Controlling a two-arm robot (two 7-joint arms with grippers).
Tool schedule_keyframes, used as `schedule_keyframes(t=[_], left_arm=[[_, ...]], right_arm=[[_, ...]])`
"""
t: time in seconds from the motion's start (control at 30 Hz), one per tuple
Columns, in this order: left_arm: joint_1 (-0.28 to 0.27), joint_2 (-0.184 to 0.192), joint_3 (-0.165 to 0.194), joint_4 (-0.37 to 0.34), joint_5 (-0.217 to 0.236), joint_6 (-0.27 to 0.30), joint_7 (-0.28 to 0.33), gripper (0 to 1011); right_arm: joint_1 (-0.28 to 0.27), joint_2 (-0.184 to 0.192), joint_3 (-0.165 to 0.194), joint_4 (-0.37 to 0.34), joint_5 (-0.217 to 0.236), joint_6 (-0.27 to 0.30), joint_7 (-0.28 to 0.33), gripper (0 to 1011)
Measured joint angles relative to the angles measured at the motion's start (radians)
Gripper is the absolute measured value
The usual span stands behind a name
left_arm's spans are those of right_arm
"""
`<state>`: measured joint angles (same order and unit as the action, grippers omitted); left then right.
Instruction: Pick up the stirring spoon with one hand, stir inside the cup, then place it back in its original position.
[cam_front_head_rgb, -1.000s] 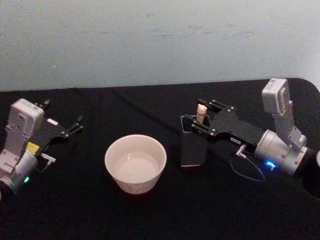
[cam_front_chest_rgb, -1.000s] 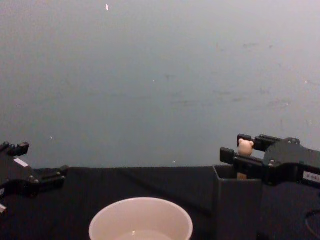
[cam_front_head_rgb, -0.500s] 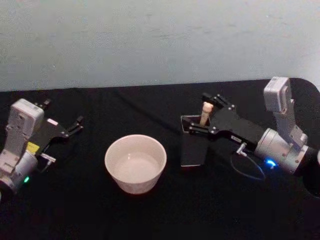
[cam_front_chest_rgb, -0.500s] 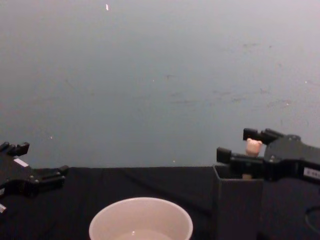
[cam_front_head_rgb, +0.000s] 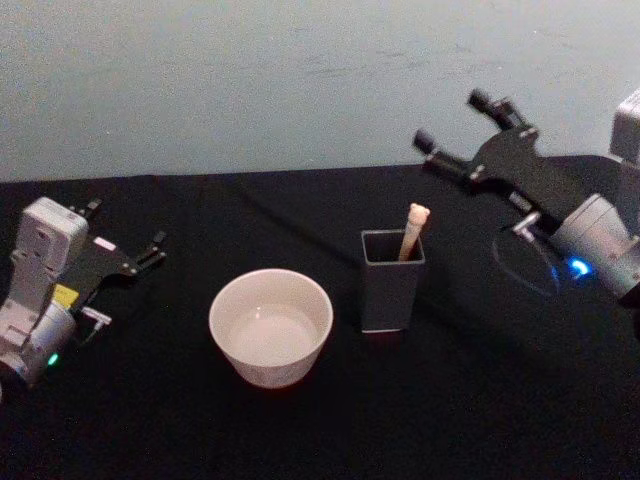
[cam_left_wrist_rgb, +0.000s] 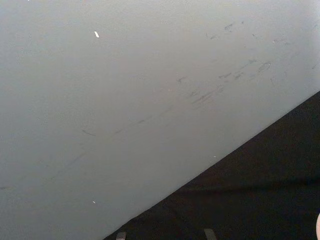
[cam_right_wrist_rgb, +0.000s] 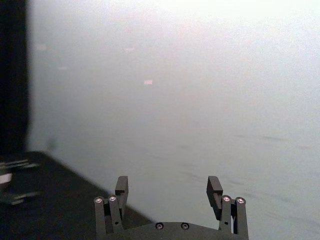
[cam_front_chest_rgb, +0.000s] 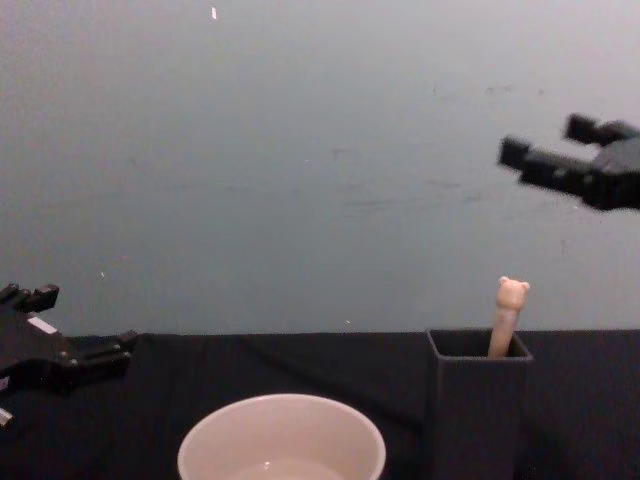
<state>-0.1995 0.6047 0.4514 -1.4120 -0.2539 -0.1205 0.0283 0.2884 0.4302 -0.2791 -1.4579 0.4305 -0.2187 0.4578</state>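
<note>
The stirring spoon (cam_front_head_rgb: 411, 229) is seen standing handle-up, leaning slightly, in the dark square holder (cam_front_head_rgb: 391, 281) — below and to the left of the raised right gripper (cam_front_head_rgb: 460, 131), the nearer of the two, whose fingers are spread apart and empty. The cup (cam_front_head_rgb: 271, 326), just left of the holder, appears to hold a little clear liquid; the left gripper (cam_front_head_rgb: 128, 243) is parked at the table's left edge, fingers apart.

Pale grey-blue wall (cam_front_head_rgb: 250, 80) with faint scuffs, black cloth-covered table (cam_front_head_rgb: 300, 430) in front, dim even light
</note>
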Motion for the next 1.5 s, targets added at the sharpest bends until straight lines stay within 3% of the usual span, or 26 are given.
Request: schedule_keyframes(t=[0.13, 0.33, 0.6, 0.83, 1.5], left_arm=[[0.000, 0.000, 0.000, 0.000, 0.000, 0.000, 0.000, 1002], [0.000, 0.000, 0.000, 0.000, 0.000, 0.000, 0.000, 1001], [0.000, 0.000, 0.000, 0.000, 0.000, 0.000, 0.000, 1001], [0.000, 0.000, 0.000, 0.000, 0.000, 0.000, 0.000, 1001], [0.000, 0.000, 0.000, 0.000, 0.000, 0.000, 0.000, 1001]], right_arm=[[-0.009, -0.021, 0.040, 0.012, -0.059, 0.032, -0.122, 1003], [-0.021, -0.043, 0.047, 0.061, -0.112, 0.092, -0.201, 1003], [-0.032, -0.077, 0.016, 0.140, -0.164, 0.163, -0.216, 1003], [-0.025, -0.102, 0.011, 0.177, -0.191, 0.190, -0.227, 1003], [-0.026, -0.096, 0.012, 0.168, -0.185, 0.185, -0.224, 1003]])
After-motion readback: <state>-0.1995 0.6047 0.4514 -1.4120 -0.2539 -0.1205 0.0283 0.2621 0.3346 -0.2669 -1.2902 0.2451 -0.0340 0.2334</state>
